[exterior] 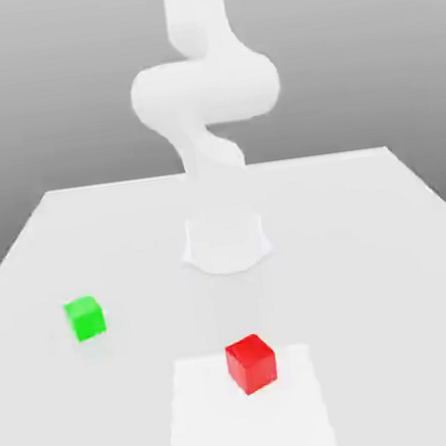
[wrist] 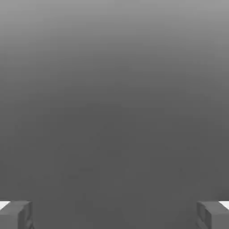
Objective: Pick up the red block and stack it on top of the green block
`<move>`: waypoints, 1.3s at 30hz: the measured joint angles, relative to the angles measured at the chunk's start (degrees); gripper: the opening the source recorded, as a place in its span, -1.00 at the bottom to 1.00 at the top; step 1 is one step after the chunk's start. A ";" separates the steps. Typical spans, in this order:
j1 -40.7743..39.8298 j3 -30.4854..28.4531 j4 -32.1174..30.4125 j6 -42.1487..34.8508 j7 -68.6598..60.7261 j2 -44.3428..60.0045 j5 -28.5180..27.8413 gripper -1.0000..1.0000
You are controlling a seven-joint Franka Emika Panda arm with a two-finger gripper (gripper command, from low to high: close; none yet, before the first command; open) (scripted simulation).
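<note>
The red block [exterior: 251, 363] is a small bright cube resting on a paler square patch [exterior: 199, 423] near the table's front. The green block [exterior: 85, 317] sits flat on the table, farther back and toward the exterior view's left, well apart from the red one. In the hand view my gripper [wrist: 114, 215] is open, its two grey fingertips [wrist: 17, 215] standing wide apart with nothing between them and only plain grey background beyond. Neither block is touched by anything.
The white arm [exterior: 205, 91] rises from its round base [exterior: 226, 242] at the table's middle, behind both blocks. The white table [exterior: 369, 247] spreads wide, with its back edge behind the base.
</note>
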 joint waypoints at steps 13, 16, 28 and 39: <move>6.13 -4.84 -20.25 17.83 -16.80 25.89 0.55 0.00; 7.06 -5.41 -25.48 22.68 -20.60 33.04 -0.26 0.00; 4.58 -1.49 -27.01 38.78 -26.57 53.07 3.67 -1.00; 4.69 -2.74 -28.84 27.99 -23.58 40.44 -0.54 -1.00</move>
